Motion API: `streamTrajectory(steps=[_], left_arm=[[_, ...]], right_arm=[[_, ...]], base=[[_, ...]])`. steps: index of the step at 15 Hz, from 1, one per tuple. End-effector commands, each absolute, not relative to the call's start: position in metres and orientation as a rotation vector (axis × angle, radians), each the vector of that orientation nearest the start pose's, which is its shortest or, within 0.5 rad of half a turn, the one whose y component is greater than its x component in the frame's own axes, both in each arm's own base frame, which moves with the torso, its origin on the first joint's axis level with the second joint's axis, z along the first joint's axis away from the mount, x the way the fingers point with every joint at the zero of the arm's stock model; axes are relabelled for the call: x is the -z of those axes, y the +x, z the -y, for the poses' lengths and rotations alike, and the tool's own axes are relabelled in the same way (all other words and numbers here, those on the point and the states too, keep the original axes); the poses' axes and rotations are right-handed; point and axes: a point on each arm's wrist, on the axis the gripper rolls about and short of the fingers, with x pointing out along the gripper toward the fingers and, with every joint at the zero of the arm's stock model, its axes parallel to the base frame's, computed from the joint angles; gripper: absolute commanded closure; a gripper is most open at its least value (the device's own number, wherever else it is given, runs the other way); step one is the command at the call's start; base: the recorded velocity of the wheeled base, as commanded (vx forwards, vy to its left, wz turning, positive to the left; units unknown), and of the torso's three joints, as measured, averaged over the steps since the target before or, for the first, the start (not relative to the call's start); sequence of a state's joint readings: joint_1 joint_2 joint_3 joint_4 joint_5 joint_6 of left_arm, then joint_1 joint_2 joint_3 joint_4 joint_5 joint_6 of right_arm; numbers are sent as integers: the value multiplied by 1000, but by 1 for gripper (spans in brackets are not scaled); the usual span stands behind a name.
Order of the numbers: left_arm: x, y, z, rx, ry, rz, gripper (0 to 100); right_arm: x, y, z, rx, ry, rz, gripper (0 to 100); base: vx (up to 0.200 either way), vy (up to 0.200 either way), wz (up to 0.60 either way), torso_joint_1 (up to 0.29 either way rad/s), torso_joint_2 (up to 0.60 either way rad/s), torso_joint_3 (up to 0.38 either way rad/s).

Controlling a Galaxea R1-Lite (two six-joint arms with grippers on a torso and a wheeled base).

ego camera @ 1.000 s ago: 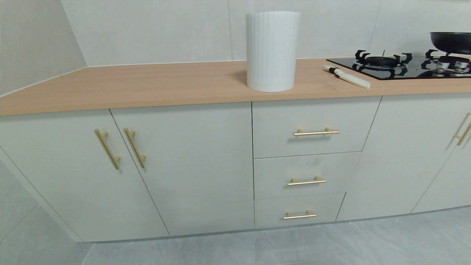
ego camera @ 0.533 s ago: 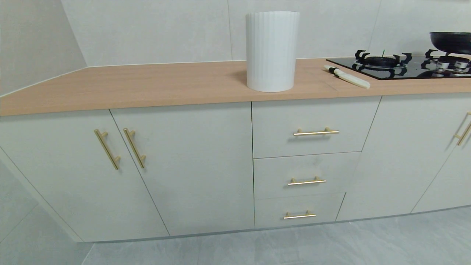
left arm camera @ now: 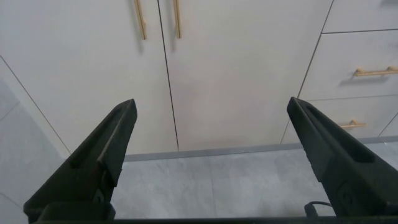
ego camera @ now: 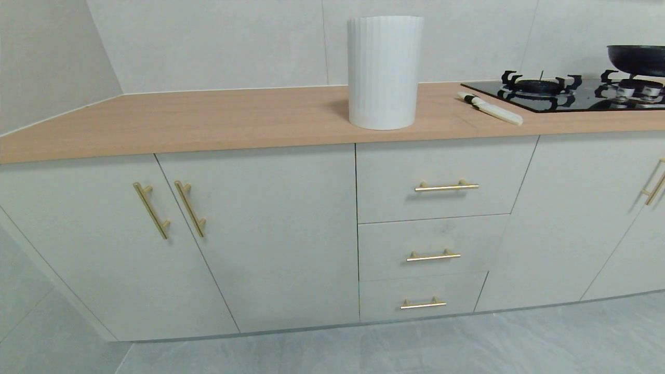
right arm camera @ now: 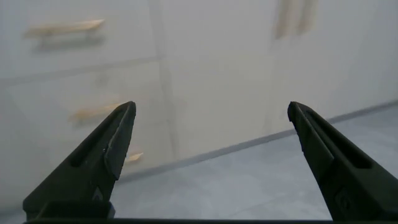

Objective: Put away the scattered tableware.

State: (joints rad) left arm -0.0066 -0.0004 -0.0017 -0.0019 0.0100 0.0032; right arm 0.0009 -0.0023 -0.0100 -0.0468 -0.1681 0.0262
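- Two pale cabinet doors (ego camera: 218, 234) are sitting closed under the left stretch of the counter, their two gold handles (ego camera: 151, 210) slanting side by side near the seam between them.
- The wooden worktop (ego camera: 208, 117) is running across the whole head view, from the corner at the left to the cooker at the right.
- A tall white ribbed container (ego camera: 383, 72) is standing upright on the worktop, close to its front edge, above the seam between the doors and the drawers.
- Three drawers (ego camera: 441, 205) are stacked below it, all shut, each bearing one level gold handle.
- The knife (ego camera: 489, 108), white with a dark band near one end, is lying flat on the worktop between the container and the hob, just beside the hob's near corner and apart from the container.
- A black glass gas hob (ego camera: 566, 96) is sitting set into the worktop at the right, and a black pan (ego camera: 636, 57) is resting on its far right burner.
- The left gripper (left arm camera: 211, 104) is hanging low before the cabinet doors, above the grey floor (left arm camera: 205, 186), its jaws standing spread wide and gripping nothing.
- The right gripper (right arm camera: 211, 107) is likewise hanging low, facing the drawer fronts and the floor, its jaws gaping wide with nothing between them.
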Motion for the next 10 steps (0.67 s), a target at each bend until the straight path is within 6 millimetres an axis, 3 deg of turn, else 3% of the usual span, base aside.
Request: streamTrajectory(steps=[1,10], left_arm=[[-76,-23,0,-3,3,5,0],[-76,-23,0,-5,3,5,0]], right_arm=[[-79,-23,2,73,44,37,0],[-76,-23,0,6,18,2,0]], base=[[0,0,0,0,0,0],[0,0,0,0,0,0]])
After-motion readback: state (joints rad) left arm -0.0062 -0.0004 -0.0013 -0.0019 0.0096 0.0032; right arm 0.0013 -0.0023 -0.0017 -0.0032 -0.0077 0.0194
